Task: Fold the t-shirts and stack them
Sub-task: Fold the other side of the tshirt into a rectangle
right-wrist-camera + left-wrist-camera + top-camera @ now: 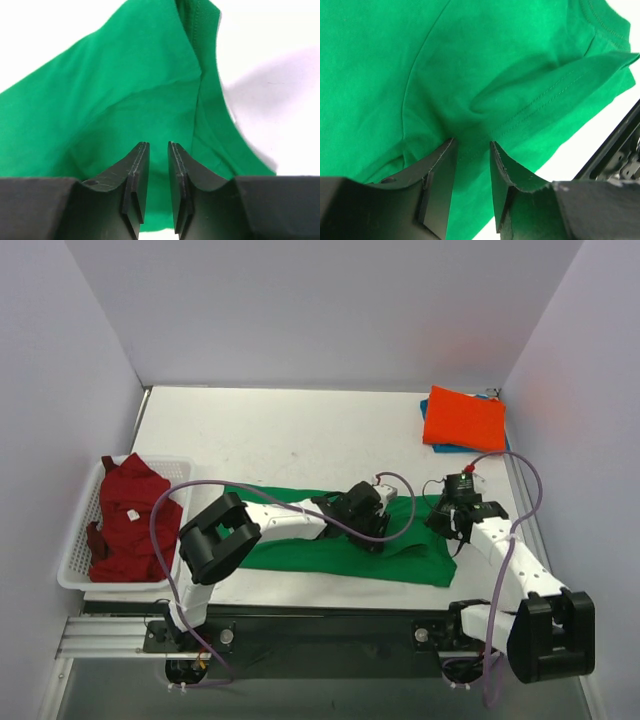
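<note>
A bright green t-shirt (300, 550) lies spread across the near middle of the table. My left gripper (368, 525) is down on its right half. In the left wrist view the left gripper (472, 145) has its jaws apart over the green cloth (445, 65), beside a stitched fold. My right gripper (450, 523) sits at the shirt's right edge. There the right gripper (157, 145) has its jaws drawn close together above the green fabric (125, 90). An orange-red folded t-shirt (463, 418) rests on a blue one (430, 408) at the back right. A dark red t-shirt (125, 515) is heaped at the left.
A white slatted basket (75, 575) at the left table edge holds the dark red shirt. Grey walls close in the table on the left, right and back. Cables loop from both arms over the near table.
</note>
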Robot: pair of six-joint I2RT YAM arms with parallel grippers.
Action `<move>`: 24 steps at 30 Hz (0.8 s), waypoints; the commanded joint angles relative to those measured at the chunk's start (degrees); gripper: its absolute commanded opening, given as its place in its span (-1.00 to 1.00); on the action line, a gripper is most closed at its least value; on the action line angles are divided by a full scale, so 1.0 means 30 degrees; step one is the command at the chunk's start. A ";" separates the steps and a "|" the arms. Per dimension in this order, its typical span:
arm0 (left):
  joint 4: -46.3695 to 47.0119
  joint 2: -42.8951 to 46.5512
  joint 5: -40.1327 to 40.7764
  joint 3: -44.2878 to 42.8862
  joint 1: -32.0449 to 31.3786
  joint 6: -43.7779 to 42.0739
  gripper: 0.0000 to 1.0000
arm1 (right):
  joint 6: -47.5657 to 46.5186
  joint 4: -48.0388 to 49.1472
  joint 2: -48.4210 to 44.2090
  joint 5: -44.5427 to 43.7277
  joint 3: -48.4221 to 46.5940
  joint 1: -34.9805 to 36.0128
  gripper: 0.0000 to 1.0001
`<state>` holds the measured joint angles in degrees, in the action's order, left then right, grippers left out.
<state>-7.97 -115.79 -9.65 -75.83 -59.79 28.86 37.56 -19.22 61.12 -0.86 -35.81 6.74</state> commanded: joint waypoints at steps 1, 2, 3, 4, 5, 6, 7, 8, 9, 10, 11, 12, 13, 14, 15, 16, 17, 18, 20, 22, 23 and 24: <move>0.0107 0.1534 0.0197 0.0784 0.0037 -0.0509 -0.14 | -0.0713 0.0753 0.1768 0.0112 -0.0544 -0.0255 -0.56; 0.0049 0.1883 0.0315 0.1104 0.0037 -0.0538 -0.15 | -0.0714 0.1043 0.2064 0.1011 -0.0427 -0.0255 -0.59; -0.0039 0.2061 0.0432 0.1195 0.0066 -0.0539 -0.15 | -0.0656 0.1191 0.2067 0.1368 -0.0281 -0.0255 -0.62; -0.0098 0.2266 0.0694 0.1283 0.0067 -0.0539 -0.15 | -0.0597 0.1367 0.1922 0.1604 -0.0076 -0.0139 -0.62; -0.0156 0.2558 0.0842 0.1341 0.0096 -0.0539 -0.15 | -0.0481 0.1572 0.1689 0.1809 0.0535 -0.0051 -0.63; -0.0331 0.2706 0.1018 0.1342 0.0125 -0.0539 -0.15 | -0.0305 0.1574 0.1396 0.1956 0.0831 0.0008 -0.63; -0.0362 0.2823 0.1077 0.1255 0.0241 -0.0539 -0.15 | -0.0188 0.1545 0.0581 0.2045 0.1182 0.0182 -0.63; -0.0420 0.2969 0.1078 0.1167 0.0300 -0.0539 -0.15 | -0.0070 0.1573 0.0080 0.2220 0.1824 0.0213 -0.63; -0.0624 0.2971 0.1049 0.0992 0.0359 -0.0510 -0.15 | 0.0221 0.1574 -0.0447 0.2569 0.2236 0.0300 -0.63; -0.0771 0.2913 0.1194 0.0642 0.0476 -0.0480 -0.15 | 0.0340 0.1574 -0.1439 0.2718 0.2617 0.0417 -0.62; -0.0917 0.2854 0.1224 0.0436 0.0535 -0.0451 -0.15 | 0.0457 0.1574 -0.1912 0.2835 0.2911 0.0737 -0.62; -0.1035 0.2796 0.1224 0.0289 0.0593 -0.0451 -0.15 | 0.0603 0.1545 -0.2294 0.2924 0.3552 0.0944 -0.62; -0.1094 0.2679 0.1195 -0.0061 0.0768 -0.0393 -0.15 | 0.0895 0.1544 -0.2849 0.3099 0.3849 0.1062 -0.62; -0.1123 0.2620 0.1137 -0.0267 0.0857 -0.0392 -0.15 | 0.1101 0.1631 -0.3000 0.3187 0.4200 0.1382 -0.62; -0.1269 0.2532 0.1079 -0.0443 0.0945 -0.0334 -0.14 | 0.1248 0.1748 -0.3117 0.3275 0.4812 0.1588 -0.62; -0.1357 0.2357 0.0991 -0.0706 0.1062 -0.0334 -0.15 | 0.1713 0.2069 -0.3060 0.3363 0.5137 0.1793 -0.63; -0.1474 0.2297 0.0932 -0.1144 0.1237 -0.0276 -0.15 | 0.1921 0.2275 -0.2973 0.3335 0.5431 0.2259 -0.62; -0.1707 0.2181 0.0873 -0.1380 0.1296 -0.0275 -0.15 | 0.2213 0.2422 -0.2827 0.3248 0.5898 0.2496 -0.62; -0.1826 0.2034 0.0814 -0.1936 0.1414 -0.0275 -0.15 | 0.3063 0.2774 -0.2650 0.3101 0.6310 0.2848 -0.63; -0.2061 0.1829 0.0669 -0.2260 0.1473 -0.0304 -0.15 | 0.3590 0.2921 -0.2504 0.2897 0.6722 0.2938 -0.65; -0.2235 0.1799 0.0668 -0.2465 0.1502 -0.0333 -0.14 | 0.3738 0.2863 -0.2503 0.2750 0.6810 0.2909 -0.65; -0.2324 0.1828 0.0697 -0.2438 0.1531 -0.0334 -0.15 | 0.3797 0.2341 -0.2909 0.2256 0.6782 0.2938 -0.67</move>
<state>-13.32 -109.78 -6.76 -80.44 -55.37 28.18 46.00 -9.15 52.73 8.36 -17.32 14.98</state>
